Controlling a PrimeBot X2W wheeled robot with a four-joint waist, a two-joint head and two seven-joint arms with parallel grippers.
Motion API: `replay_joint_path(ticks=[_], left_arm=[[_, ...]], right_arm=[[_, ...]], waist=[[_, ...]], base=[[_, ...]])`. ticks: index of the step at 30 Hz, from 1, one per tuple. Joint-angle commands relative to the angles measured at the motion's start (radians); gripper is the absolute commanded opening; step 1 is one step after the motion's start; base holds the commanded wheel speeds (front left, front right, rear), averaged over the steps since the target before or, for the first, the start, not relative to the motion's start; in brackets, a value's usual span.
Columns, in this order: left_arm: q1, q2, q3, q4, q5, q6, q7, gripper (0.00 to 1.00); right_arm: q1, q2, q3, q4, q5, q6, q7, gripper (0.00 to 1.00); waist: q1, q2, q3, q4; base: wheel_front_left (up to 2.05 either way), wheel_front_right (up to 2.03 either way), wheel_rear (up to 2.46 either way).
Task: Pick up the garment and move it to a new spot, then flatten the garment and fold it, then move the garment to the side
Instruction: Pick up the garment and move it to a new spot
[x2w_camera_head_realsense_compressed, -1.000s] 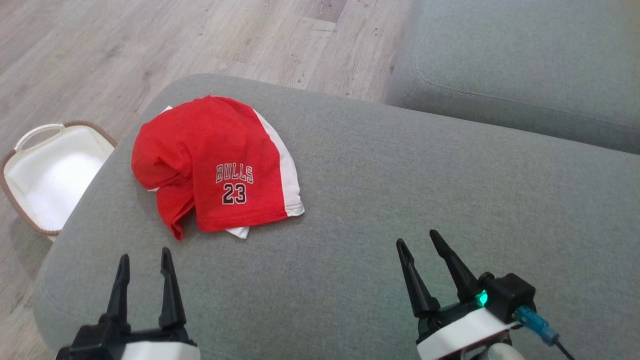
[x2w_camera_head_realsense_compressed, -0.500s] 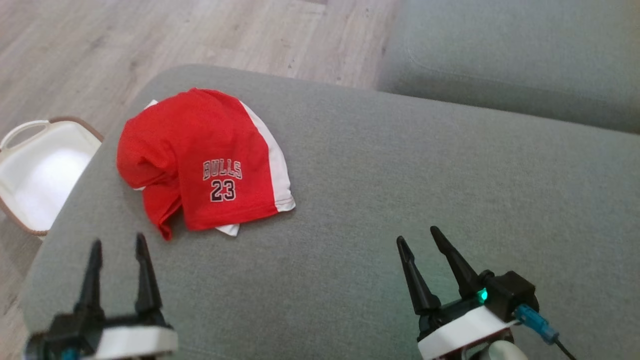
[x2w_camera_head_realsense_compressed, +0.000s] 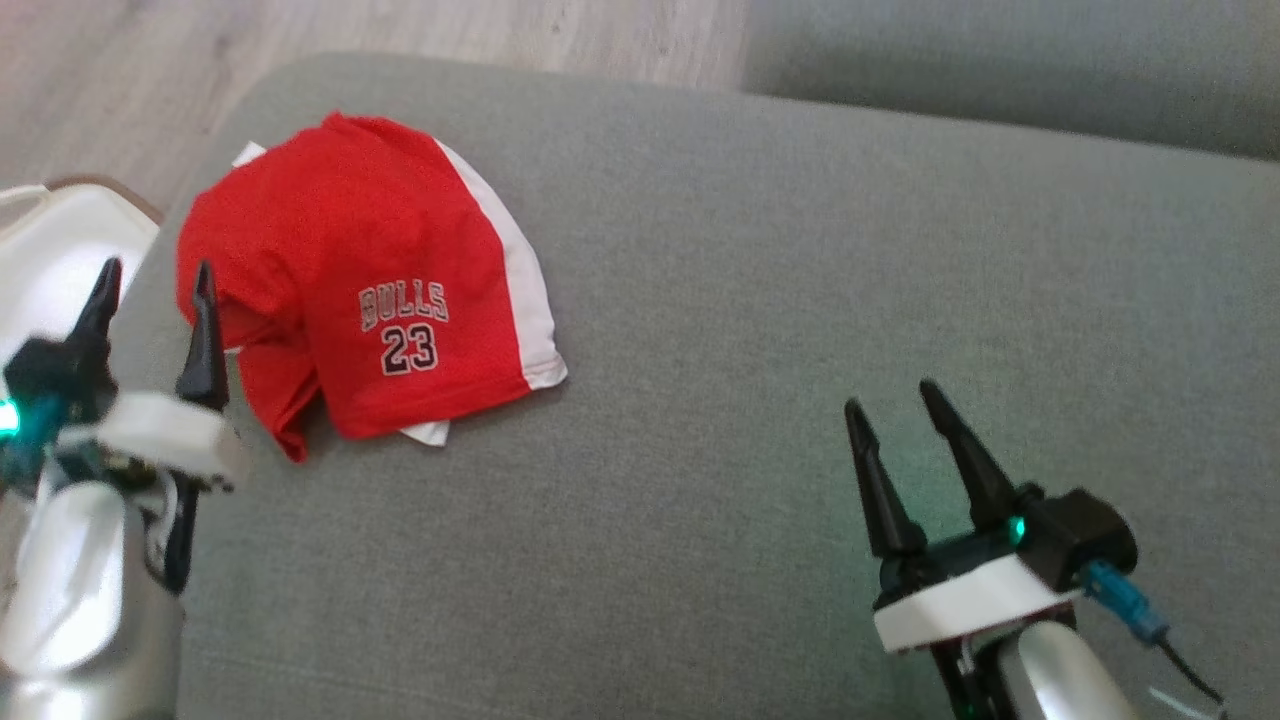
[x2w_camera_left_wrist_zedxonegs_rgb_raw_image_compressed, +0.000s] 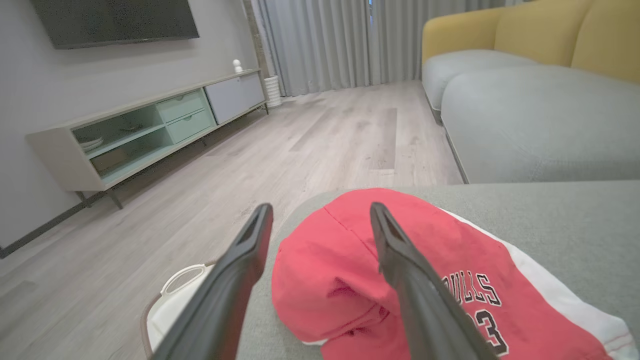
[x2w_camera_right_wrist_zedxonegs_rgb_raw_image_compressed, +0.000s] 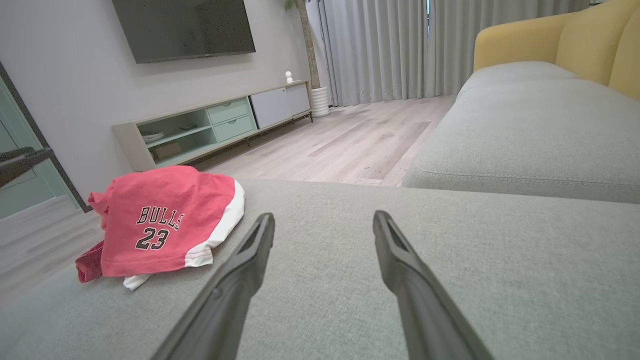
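The garment (x2w_camera_head_realsense_compressed: 350, 290) is a pair of red shorts with a white side stripe and "BULLS 23" print, lying bunched on a grey cushion (x2w_camera_head_realsense_compressed: 750, 300) toward its left end. My left gripper (x2w_camera_head_realsense_compressed: 155, 275) hangs open just left of the garment's left edge, nothing between its fingers. In the left wrist view the garment (x2w_camera_left_wrist_zedxonegs_rgb_raw_image_compressed: 350, 280) lies right behind the open fingers. My right gripper (x2w_camera_head_realsense_compressed: 890, 392) stands open over bare cushion, well to the right of the garment. The right wrist view has the garment (x2w_camera_right_wrist_zedxonegs_rgb_raw_image_compressed: 160, 225) at left, ahead of the open fingers.
A white basket (x2w_camera_head_realsense_compressed: 50, 250) with a brown rim sits on the wooden floor (x2w_camera_head_realsense_compressed: 300, 30) off the cushion's left end. A second grey cushion (x2w_camera_head_realsense_compressed: 1000, 60) lies at the back right. In the wrist views a TV console (x2w_camera_right_wrist_zedxonegs_rgb_raw_image_compressed: 210, 125) and curtains stand across the room.
The head camera has tilted, shifting the whole scene. My left gripper has reached forward to the garment's left edge; the right gripper moved slightly forward. The garment lies as before.
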Motion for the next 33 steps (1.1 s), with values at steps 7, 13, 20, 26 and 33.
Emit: replay_joint_path(ticks=[7, 13, 20, 26, 33], left_arm=[[-0.188, 0.110, -0.089, 0.109, -0.045, -0.014, 0.105, 1.00], [-0.285, 0.149, -0.200, 0.216, -0.127, -0.014, 0.150, 1.00], [-0.342, 0.160, -0.282, 0.332, -0.225, -0.014, 0.169, 0.00], [-0.377, 0.171, -0.303, 0.364, -0.275, -0.014, 0.064, 0.00], [-0.427, 0.180, -0.277, 0.322, -0.278, -0.008, -0.125, 0.00]], right_arm=[[-0.078, -0.005, -0.004, -0.057, -0.031, 0.008, -0.011, 1.00], [-0.096, -0.005, -0.011, -0.066, -0.041, 0.008, -0.011, 1.00], [-0.107, -0.005, -0.007, -0.076, -0.040, 0.008, -0.011, 1.00], [-0.100, -0.005, -0.006, -0.072, -0.036, 0.008, -0.011, 1.00], [-0.086, -0.005, 0.002, -0.057, -0.016, 0.008, -0.011, 1.00]], waist=[[-0.0002, 0.0000, 0.104, -0.041], [-0.0002, 0.0000, 0.145, -0.068], [-0.0002, 0.0000, 0.165, -0.092], [-0.0002, 0.0000, 0.149, -0.098], [-0.0002, 0.0000, 0.090, -0.096]], base=[[0.00, 0.00, 0.00], [0.00, 0.00, 0.00], [0.00, 0.00, 0.00], [0.00, 0.00, 0.00], [0.00, 0.00, 0.00]])
